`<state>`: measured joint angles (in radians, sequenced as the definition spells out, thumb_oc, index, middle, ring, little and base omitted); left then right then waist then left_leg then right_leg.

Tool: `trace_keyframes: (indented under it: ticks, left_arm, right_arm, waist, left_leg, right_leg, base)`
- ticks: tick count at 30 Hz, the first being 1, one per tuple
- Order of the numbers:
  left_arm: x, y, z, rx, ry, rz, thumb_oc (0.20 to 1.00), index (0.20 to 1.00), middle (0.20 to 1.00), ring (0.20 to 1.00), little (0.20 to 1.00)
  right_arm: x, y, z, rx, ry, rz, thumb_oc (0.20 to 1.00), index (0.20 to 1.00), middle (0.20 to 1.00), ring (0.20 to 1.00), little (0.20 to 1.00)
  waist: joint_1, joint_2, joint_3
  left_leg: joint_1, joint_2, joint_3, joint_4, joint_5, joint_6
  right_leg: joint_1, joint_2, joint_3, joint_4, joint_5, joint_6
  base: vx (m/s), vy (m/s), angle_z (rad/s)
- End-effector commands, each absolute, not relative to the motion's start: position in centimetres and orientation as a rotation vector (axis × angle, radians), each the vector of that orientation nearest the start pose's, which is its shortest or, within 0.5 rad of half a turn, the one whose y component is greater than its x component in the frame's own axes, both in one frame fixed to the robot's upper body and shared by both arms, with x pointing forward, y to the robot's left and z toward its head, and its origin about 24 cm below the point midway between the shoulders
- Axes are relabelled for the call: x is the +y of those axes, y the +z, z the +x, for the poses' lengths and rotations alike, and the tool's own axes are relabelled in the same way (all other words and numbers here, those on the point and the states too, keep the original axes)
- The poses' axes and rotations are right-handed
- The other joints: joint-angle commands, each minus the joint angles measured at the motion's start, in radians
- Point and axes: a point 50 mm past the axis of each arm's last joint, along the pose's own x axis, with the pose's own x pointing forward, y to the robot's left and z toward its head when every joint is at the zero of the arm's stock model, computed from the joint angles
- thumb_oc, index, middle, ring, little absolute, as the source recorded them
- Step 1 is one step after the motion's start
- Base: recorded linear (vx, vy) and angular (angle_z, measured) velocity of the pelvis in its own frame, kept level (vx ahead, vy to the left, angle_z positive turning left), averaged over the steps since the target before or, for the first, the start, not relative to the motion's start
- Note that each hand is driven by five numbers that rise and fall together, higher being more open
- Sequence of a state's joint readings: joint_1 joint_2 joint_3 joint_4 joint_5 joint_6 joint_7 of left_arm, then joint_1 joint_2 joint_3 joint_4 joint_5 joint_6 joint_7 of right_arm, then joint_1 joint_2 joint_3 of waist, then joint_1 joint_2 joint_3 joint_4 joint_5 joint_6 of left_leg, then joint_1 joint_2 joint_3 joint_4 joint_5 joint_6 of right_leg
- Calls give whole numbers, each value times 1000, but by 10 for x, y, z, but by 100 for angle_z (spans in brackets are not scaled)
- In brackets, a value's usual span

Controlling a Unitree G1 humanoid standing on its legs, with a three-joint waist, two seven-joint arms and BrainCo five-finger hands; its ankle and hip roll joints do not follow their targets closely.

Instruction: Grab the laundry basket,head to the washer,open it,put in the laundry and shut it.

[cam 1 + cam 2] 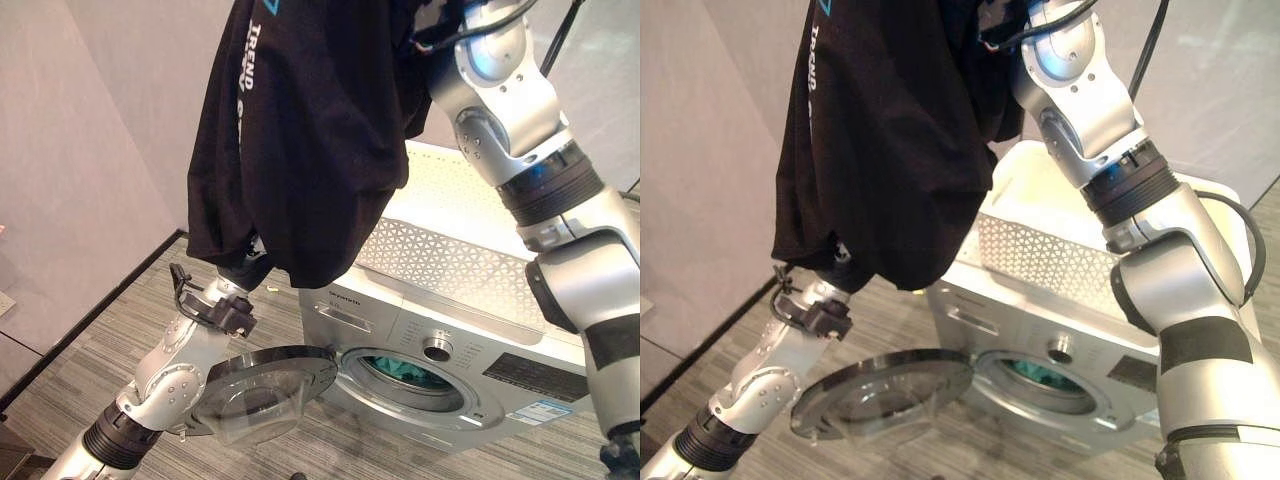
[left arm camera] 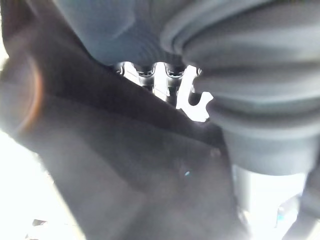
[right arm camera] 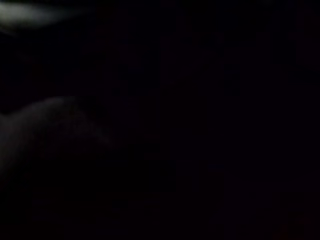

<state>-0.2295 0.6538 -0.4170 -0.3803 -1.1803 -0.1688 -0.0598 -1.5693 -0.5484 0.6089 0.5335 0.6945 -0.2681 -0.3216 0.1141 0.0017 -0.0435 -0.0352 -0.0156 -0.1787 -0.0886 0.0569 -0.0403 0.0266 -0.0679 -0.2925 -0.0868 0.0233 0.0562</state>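
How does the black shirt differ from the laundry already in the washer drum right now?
The black shirt hangs in the air above the open washer door; the laundry in the drum already sits inside the washer. The shirt is black with pale lettering; the laundry inside looks teal. The shirt shows at nearly full length; the drum load shows just a small patch.

Bare indoor room, more like a test or demo space than a lived-in home laundry. Silver front-load washer (image 1: 455, 375) stands free on grey striped carpet-look floor (image 1: 110, 340), its round door (image 1: 265, 385) swung open, something teal inside the drum. White perforated basket (image 1: 455, 235) sits on top of the washer. Plain pale walls (image 1: 75, 150) with dark skirting board (image 1: 95, 310), no furniture visible around it.
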Motion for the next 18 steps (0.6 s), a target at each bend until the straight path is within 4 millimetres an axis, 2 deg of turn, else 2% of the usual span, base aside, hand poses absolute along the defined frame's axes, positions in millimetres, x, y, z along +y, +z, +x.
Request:
trace_keyframes:
  ticks: [1, 7, 10, 15, 18]
  left_arm:
    - [129, 162, 242, -267, -720, -589, 1000, 1000, 1000, 1000, 1000]
    - [129, 158, 240, -248, -721, -606, 1000, 1000, 1000, 1000, 1000]
    - [130, 158, 241, -248, -713, -597, 1000, 1000, 1000, 1000, 1000]
    - [128, 165, 249, -286, -693, -597, 1000, 1000, 1000, 1000, 1000]
    - [130, 171, 255, -324, -639, -597, 1000, 1000, 1000, 1000, 1000]
  right_arm:
    - [-69, 479, 297, -1232, 223, 7, 200, 200, 200, 200, 200]
    - [-73, 489, 293, -1273, 167, -30, 200, 200, 200, 200, 200]
    - [-70, 485, 292, -1277, 183, -16, 200, 200, 200, 200, 200]
    - [-48, 447, 301, -1171, 373, -4, 200, 200, 200, 200, 200]
    - [-33, 403, 295, -1117, 525, -31, 200, 200, 200, 200, 200]
  waist:
    - [8, -61, -98]
    - [10, -64, -100]
    - [12, -64, -96]
    - [4, -60, -88]
    - [-5, -50, -75]
  left_leg:
    - [-55, 48, -6, 1, 22, -36]
    - [-58, 44, -10, 1, 21, -34]
    - [-58, 44, -8, 1, 22, -33]
    - [-55, 46, -1, 1, 22, -31]
    - [-51, 50, 11, 1, 23, -31]
  right_leg:
    - [23, -105, 66, 0, 40, 83]
    - [23, -104, 63, 0, 39, 84]
    - [22, -104, 66, 0, 40, 84]
    - [22, -103, 72, 0, 44, 81]
    - [19, -102, 78, 0, 48, 78]
  base:
    - [0, 0, 0]
    - [0, 0, 0]
    - [0, 0, 0]
    - [0, 0, 0]
    - [-25, 3, -2]
